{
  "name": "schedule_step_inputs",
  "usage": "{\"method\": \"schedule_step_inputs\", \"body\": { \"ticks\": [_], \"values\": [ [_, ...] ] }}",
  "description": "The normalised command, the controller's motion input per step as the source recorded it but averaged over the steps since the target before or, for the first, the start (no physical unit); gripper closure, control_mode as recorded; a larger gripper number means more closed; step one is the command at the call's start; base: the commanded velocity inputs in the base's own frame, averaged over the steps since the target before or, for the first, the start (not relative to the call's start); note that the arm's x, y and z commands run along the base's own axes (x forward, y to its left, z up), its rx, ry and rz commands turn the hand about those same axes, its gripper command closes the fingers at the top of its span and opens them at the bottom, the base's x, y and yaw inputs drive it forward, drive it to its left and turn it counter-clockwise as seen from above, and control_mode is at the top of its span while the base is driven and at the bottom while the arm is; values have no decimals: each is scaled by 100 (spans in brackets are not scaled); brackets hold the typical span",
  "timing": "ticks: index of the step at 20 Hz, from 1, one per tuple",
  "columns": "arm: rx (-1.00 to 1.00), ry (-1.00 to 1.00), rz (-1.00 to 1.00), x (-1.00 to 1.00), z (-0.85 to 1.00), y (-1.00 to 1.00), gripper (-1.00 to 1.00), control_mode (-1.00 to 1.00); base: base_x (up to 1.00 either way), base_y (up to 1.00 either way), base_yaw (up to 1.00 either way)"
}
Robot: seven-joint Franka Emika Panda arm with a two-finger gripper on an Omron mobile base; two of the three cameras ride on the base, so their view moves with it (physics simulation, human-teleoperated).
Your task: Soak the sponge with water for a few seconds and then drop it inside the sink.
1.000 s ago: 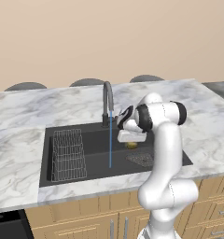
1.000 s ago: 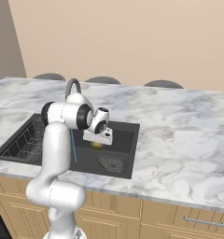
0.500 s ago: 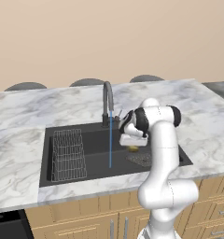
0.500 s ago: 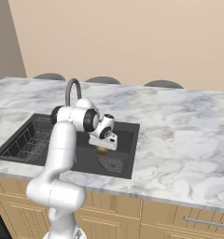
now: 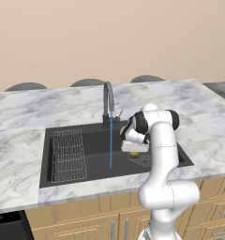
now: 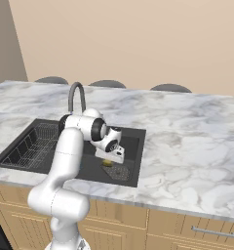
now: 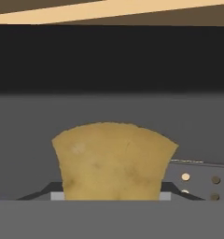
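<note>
Low in the black sink (image 5: pixel 67 178), above the mesh drain (image 5: pixel 143 161), the gripper (image 5: pixel 134 151) is clamped on the sponge (image 7: pixel 113 161), which hangs below it, right of the water (image 5: pixel 111 140). Its long axis can't be made out.

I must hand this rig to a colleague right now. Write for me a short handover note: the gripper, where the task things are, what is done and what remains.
Gripper: shut on the sponge, low inside the sink, over the mesh drain at the right end.
Water: running from the faucet in a thin blue stream, apart from the sponge, toward the wire rack.
Done: the sponge is gripped and brought down into the basin. Whether it was soaked cannot be told from this moment.
Left: open the gripper to drop the sponge in the sink, then lift the arm clear.
</note>
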Motion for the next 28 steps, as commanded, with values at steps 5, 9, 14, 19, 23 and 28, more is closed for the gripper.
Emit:
{"method": "schedule_step_inputs", "body": {
  "ticks": [5,9,14,19,23,28],
  "values": [
    [0,0,0,0,-30,-1,100,-100,0,0,0],
    [0,0,0,0,-8,0,100,-100,0,0,0],
    [0,0,0,0,0,0,100,-100,0,0,0],
    [0,0,0,0,0,0,-100,-100,0,0,0],
    [0,0,0,0,0,0,-100,-100,0,0,0],
    [-1,0,-1,0,3,-4,-100,-100,0,0,0]
  ]
}}
